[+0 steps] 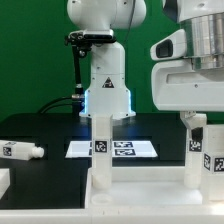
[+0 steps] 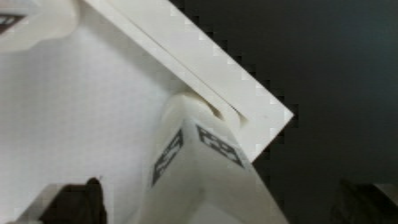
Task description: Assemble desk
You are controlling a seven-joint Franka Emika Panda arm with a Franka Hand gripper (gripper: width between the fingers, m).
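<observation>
Green wall, black counter (image 1: pixel 40 128) | desk top (image 1: pixel 140 192) lies near, upside down, so legs can go in | left leg (image 1: pixel 100 148) and two right legs (image 1: pixel 197 152) stand up | jaws (image 1: pixel 196 118) wide, over right leg | spare leg (image 1: pixel 20 151) lies far left

Three legs (image 1: pixel 101 150) stand on the tabletop (image 1: pixel 130 200); marker board (image 1: pixel 112 148) behind.
</observation>
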